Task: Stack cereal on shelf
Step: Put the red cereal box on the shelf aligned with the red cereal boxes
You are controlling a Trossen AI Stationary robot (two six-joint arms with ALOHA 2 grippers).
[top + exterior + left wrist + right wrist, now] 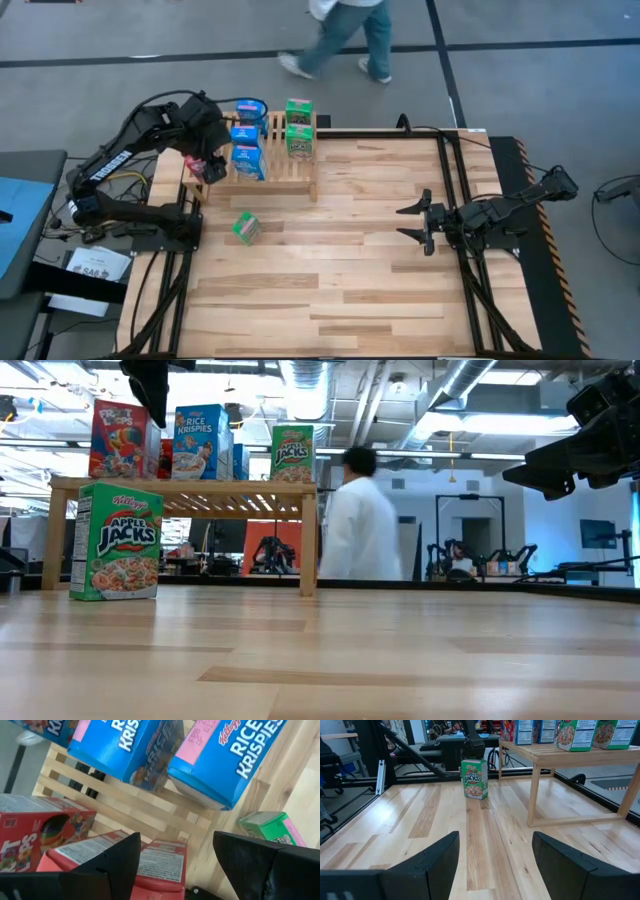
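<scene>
The slatted wooden shelf (270,170) stands at the table's far left. On it stand blue cereal boxes (247,137), two green boxes (299,125) and red boxes (30,835) at its left end. One green box (246,227) stands upright on the table in front of the shelf, and also shows in the low view (118,540). My left gripper (175,845) is open just above the red boxes, with one red box (162,865) showing below the gap between its fingers. My right gripper (412,222) is open and empty over the table's right half.
A person in a white coat (358,520) walks behind the table's far edge. Bare planks (340,280) lie between the shelf and my right gripper. Black frame rails (455,170) run along the table's right side.
</scene>
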